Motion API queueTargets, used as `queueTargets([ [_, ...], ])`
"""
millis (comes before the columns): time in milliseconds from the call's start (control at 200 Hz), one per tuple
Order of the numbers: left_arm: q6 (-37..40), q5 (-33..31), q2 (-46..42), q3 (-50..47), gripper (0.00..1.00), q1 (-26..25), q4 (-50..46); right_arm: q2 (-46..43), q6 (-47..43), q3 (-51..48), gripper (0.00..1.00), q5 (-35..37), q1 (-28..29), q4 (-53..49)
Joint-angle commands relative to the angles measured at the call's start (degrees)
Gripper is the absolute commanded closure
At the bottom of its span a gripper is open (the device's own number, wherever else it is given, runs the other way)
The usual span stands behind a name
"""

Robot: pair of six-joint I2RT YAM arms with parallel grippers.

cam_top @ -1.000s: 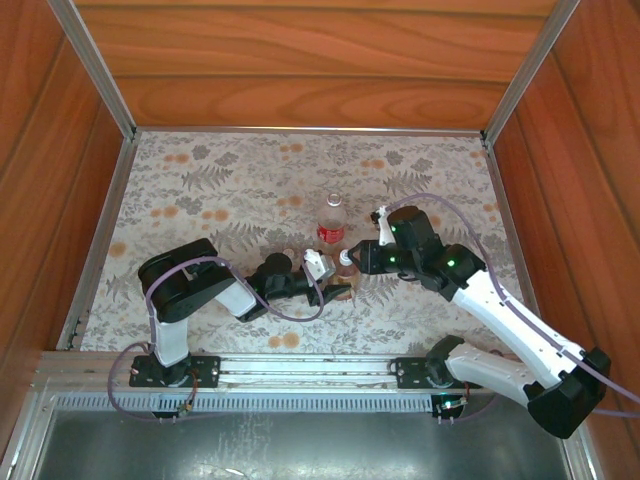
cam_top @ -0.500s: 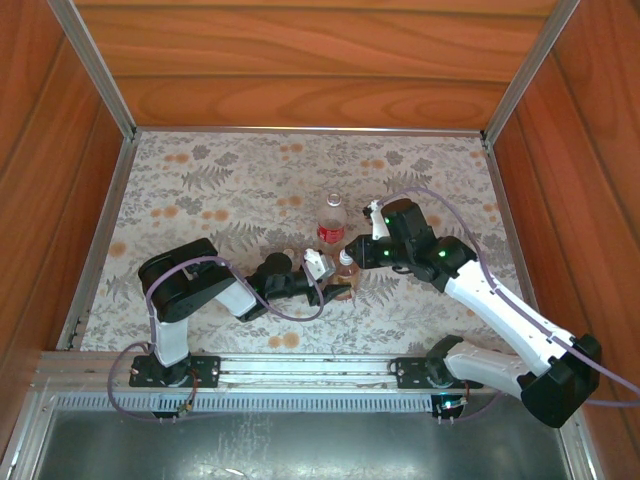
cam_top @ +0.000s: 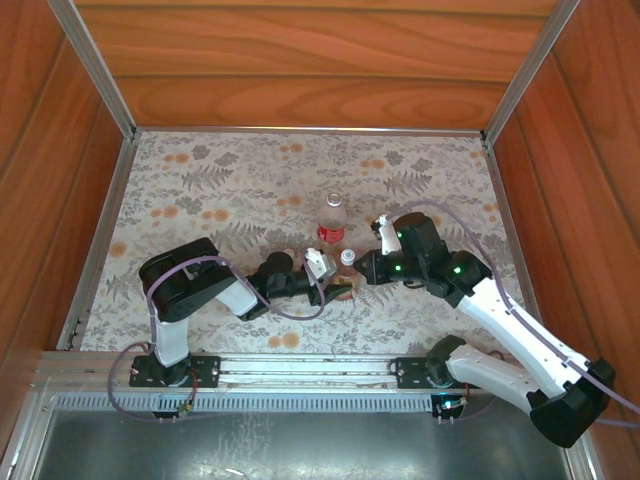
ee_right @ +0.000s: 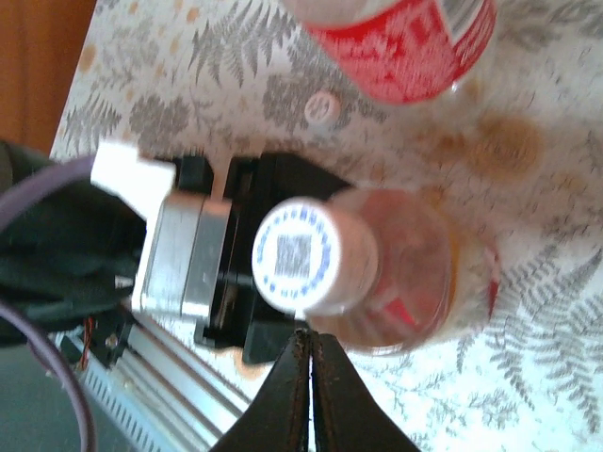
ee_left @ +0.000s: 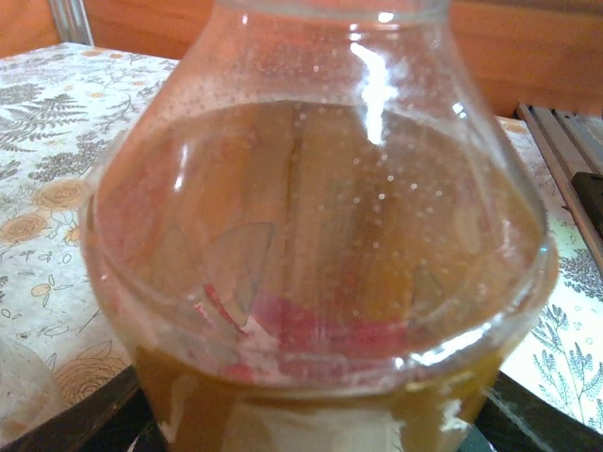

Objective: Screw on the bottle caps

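Observation:
The amber bottle [cam_top: 344, 279] stands upright near the table's middle, and my left gripper [cam_top: 338, 289] is part open around its lower body. Its brown shoulder [ee_left: 320, 235] looms close in the left wrist view, with my dark fingers [ee_left: 80, 424] at the bottom corners. A white cap [ee_right: 294, 254] with blue print sits on its neck, the same cap [cam_top: 347, 257] showing from above. My right gripper [ee_right: 303, 337] is shut with nothing in it, its tips just beside that cap. The clear bottle [cam_top: 331, 222] with the red label [ee_right: 405, 47] stands just behind. A second small white cap [ee_right: 321, 107] lies on the table.
The floral table cloth [cam_top: 200, 200] is walled in by wooden panels left, right and behind. A metal rail [cam_top: 300, 368] runs along the near edge by the arm bases. Open cloth lies to the far left and far right of the bottles.
My right gripper has drawn back to the right off the amber bottle's top and its jaws have come together. The white cap now stands uncovered on the neck. The left arm has held still.

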Motion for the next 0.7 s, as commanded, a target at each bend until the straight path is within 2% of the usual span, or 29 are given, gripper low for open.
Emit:
queueTargets([
  [0, -1.40, 0.39, 2.88, -1.11, 0.35, 0.26, -10.70, -2.08, 0.51, 0.23, 0.88, -0.52, 0.24, -2.15],
  [50, -1.14, 0.24, 2.85, -1.26, 0.36, 0.21, -10.71, -2.29, 0.79, 0.90, 0.86, 1.74, -0.07, -1.36],
  [115, -1.03, 0.11, 2.91, -1.53, 0.36, 0.22, -10.81, -1.59, 0.81, 1.95, 0.78, 3.51, -0.87, -0.06],
  [190, -1.08, 0.23, 2.80, -1.81, 0.35, 0.13, -10.80, 0.62, 0.49, 3.09, 0.70, 2.68, -2.37, 1.81],
  [280, -1.11, 0.19, 2.64, -2.16, 0.36, 0.19, -10.84, 4.65, -0.55, 4.68, 0.68, 0.45, -3.45, 3.55],
  [490, -1.04, 0.28, 2.88, -1.91, 0.35, 0.14, -10.80, 10.36, -1.48, 6.52, 0.78, -2.50, -4.00, 5.55],
  [695, -2.19, 0.71, 3.75, -1.12, 0.36, 0.12, -10.80, 7.01, -0.57, 2.77, 0.89, -7.68, -4.02, 3.20],
])
